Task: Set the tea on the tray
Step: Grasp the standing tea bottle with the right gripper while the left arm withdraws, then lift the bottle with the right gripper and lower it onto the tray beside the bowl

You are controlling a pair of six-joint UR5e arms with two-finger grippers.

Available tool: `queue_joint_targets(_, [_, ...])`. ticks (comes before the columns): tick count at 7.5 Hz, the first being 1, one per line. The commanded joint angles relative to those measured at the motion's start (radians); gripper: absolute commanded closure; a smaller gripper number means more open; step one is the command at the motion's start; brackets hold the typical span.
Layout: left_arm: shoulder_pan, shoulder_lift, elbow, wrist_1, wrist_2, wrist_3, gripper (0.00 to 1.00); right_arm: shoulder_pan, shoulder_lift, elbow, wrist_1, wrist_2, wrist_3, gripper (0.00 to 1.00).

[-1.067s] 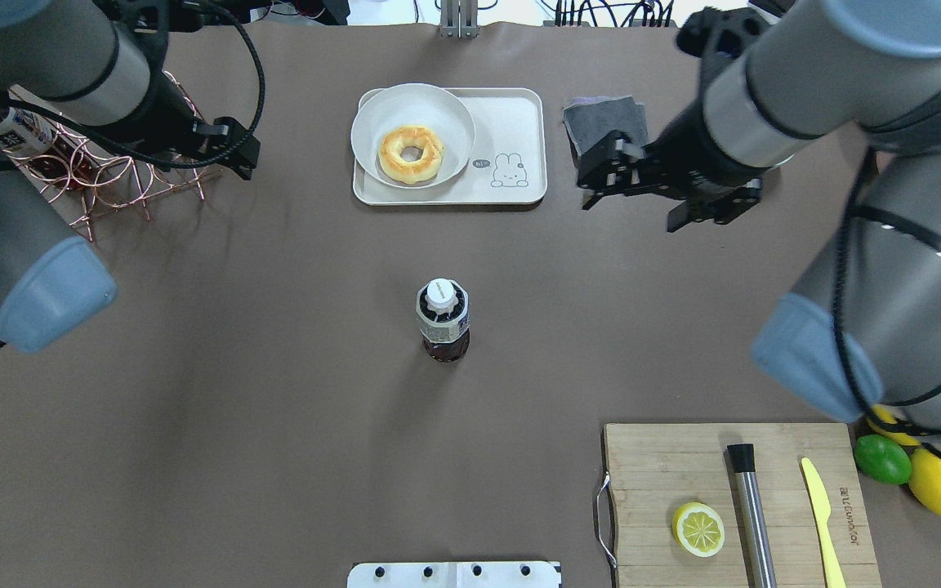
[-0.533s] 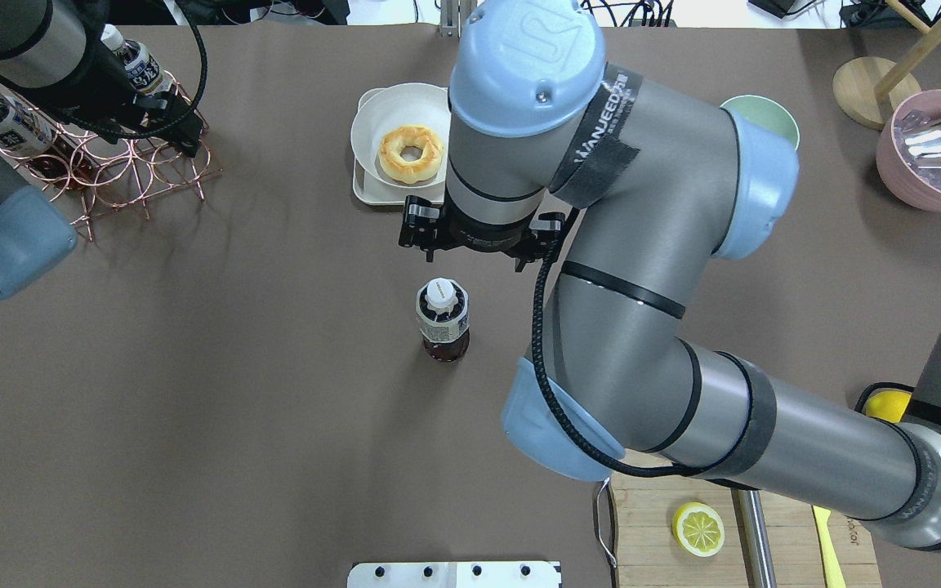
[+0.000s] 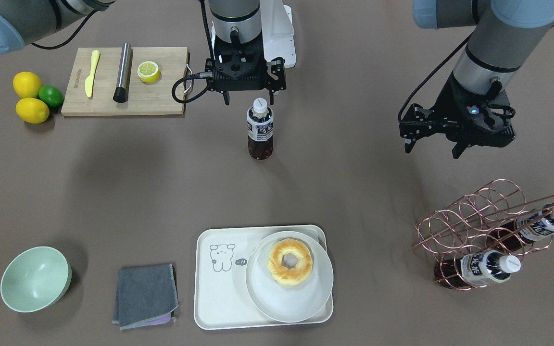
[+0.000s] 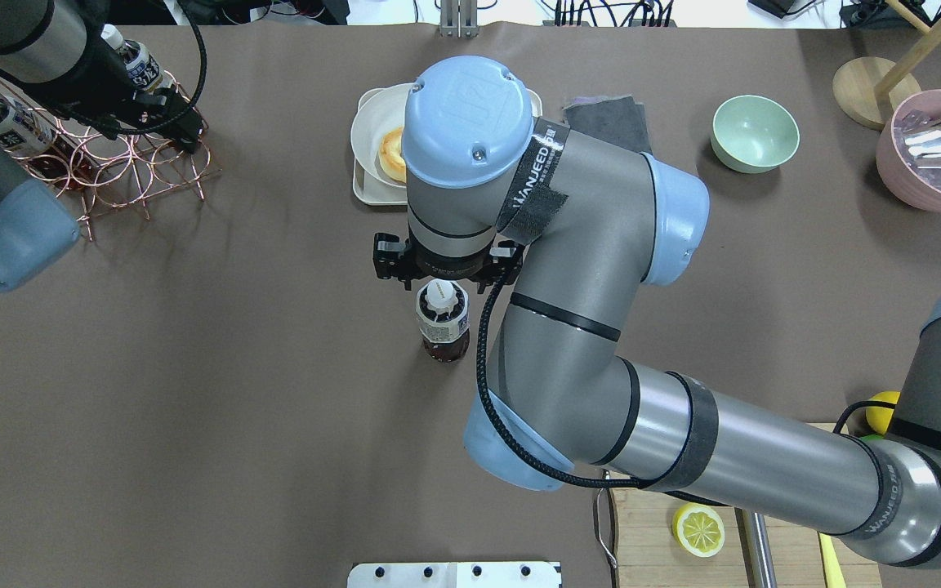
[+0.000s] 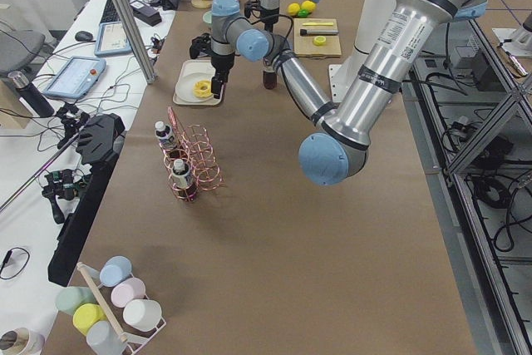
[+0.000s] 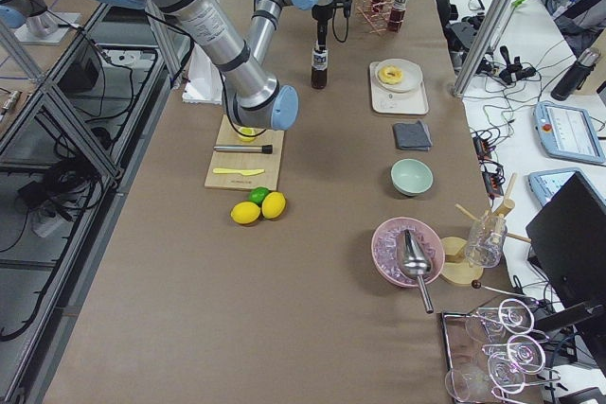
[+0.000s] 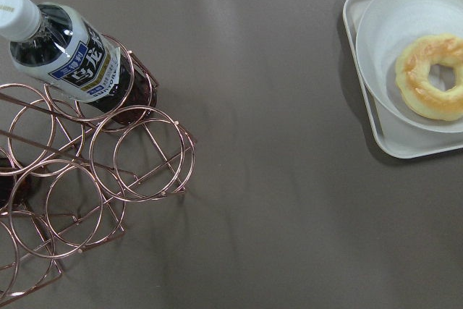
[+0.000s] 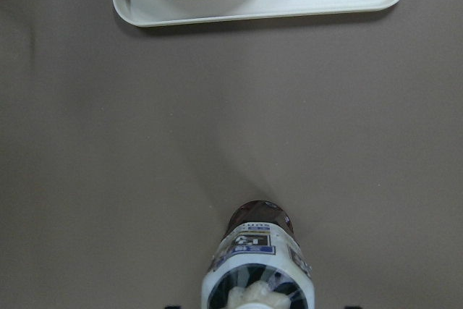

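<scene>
The tea (image 3: 260, 127) stands upright at the table's middle, a small bottle of dark liquid with a white cap; it also shows in the overhead view (image 4: 443, 320) and at the bottom of the right wrist view (image 8: 257, 273). My right gripper (image 3: 249, 98) is open just over its cap, one finger on each side. The cream tray (image 3: 209, 298) with the bear drawing lies across the table from it (image 8: 289, 1). My left gripper (image 3: 431, 146) is open and empty, above the table near the copper rack (image 3: 479, 230), which holds two alike bottles (image 3: 491, 268).
A white plate (image 3: 315, 298) with a donut (image 3: 290, 262) fills one half of the tray. A grey cloth (image 3: 144, 295) and a green bowl (image 3: 35, 278) lie beside it. A cutting board (image 3: 123, 103) and lemons (image 3: 31, 110) lie near the robot.
My right arm has swung in from the right, passed the tray and come over the bottle. My left gripper has shifted a little sideways by the rack. The bottle has not moved.
</scene>
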State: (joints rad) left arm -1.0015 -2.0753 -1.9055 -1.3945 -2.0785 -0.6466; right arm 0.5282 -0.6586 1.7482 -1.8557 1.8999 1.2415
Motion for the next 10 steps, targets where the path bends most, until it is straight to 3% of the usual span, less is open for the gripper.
queue_joint_targets(1, [0.000,-0.002,0.014,-0.017,0.000,-0.001,0.05,-0.016,-0.002,-0.010,0.013,0.001,0.010,0.61])
queue_joint_targets(2, [0.000,-0.002,0.013,-0.017,0.000,-0.002,0.05,-0.017,-0.003,-0.009,0.006,0.001,0.013,0.96])
queue_joint_targets(4, [0.000,-0.002,0.013,-0.017,-0.002,-0.004,0.05,-0.019,0.002,-0.009,0.004,0.002,0.012,1.00])
queue_joint_targets(6, [-0.012,0.009,-0.012,-0.015,-0.003,-0.002,0.05,0.083,0.010,-0.028,0.010,0.057,-0.038,1.00])
queue_joint_targets(7, [-0.014,0.062,-0.065,-0.015,-0.012,-0.002,0.05,0.170,0.048,-0.103,0.016,0.109,-0.130,1.00])
queue_joint_targets(8, [-0.043,0.119,-0.123,-0.014,-0.053,-0.001,0.05,0.247,0.124,-0.262,0.030,0.146,-0.208,1.00])
queue_joint_targets(10, [-0.062,0.216,-0.220,-0.014,-0.063,0.001,0.05,0.393,0.155,-0.549,0.252,0.224,-0.339,1.00])
